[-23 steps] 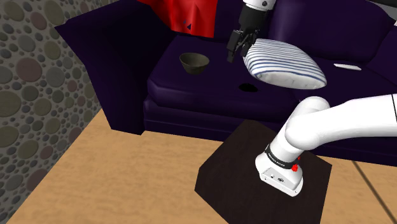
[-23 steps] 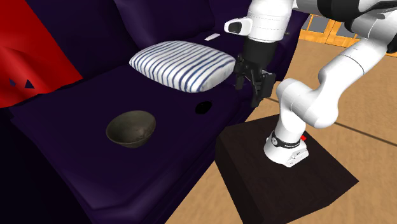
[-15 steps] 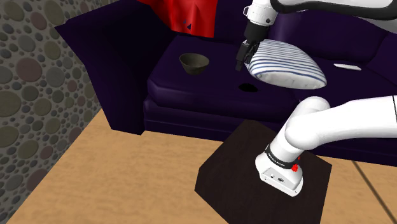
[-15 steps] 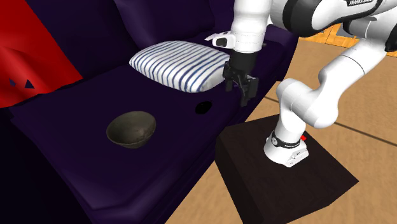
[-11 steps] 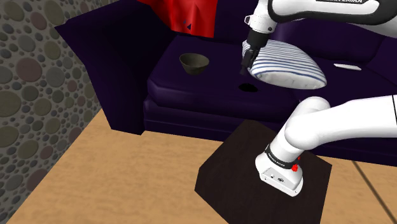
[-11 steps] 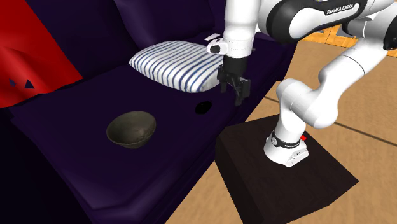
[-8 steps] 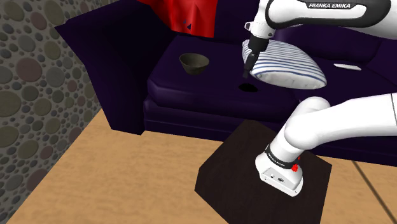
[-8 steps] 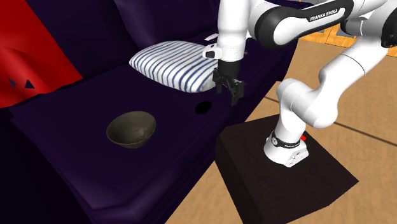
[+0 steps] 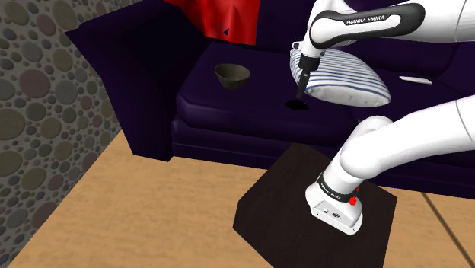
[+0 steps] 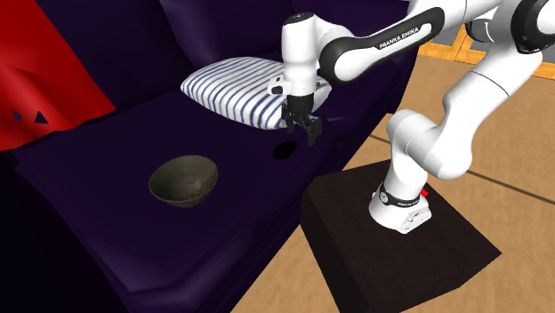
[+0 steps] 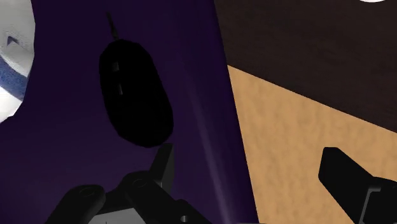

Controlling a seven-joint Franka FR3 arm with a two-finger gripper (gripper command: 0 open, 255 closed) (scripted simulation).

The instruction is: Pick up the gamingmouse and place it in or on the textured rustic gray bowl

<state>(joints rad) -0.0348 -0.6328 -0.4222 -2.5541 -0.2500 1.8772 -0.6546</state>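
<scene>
Both exterior views show the bowl; the wrist view details the gamingmouse.

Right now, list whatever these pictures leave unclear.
Mouse: shoulder view, a tiny black blot on the dark sofa; shape unreadable.
Pillow: wrist view, cut off by the edge.
Bowl: second exterior view, surface texture too dim to tell.
Gap between jaws and mouse: neither exterior view settles it.
</scene>
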